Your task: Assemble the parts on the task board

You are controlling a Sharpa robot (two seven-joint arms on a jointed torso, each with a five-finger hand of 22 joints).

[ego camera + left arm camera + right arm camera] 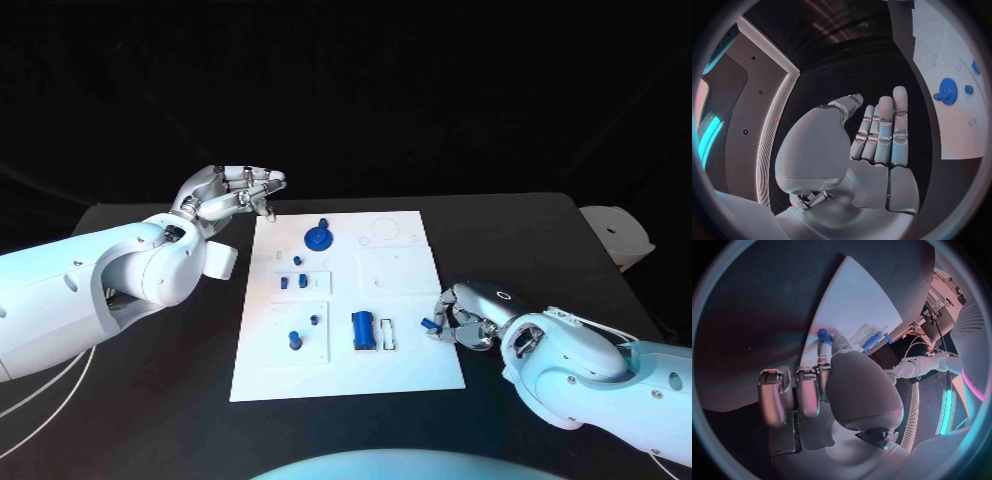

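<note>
My right hand (459,326) pinches a small blue part (430,324) at the task board's (404,375) near right edge, board just ahead; left hand (231,193) hangs open, farther off.

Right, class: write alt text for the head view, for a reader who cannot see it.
A white task board lies on a black table, carrying small blue parts including a blue gear and a blue cylinder. The right robot hand pinches a small blue part at the board's right edge. The left robot hand hovers empty by its far left corner.
</note>
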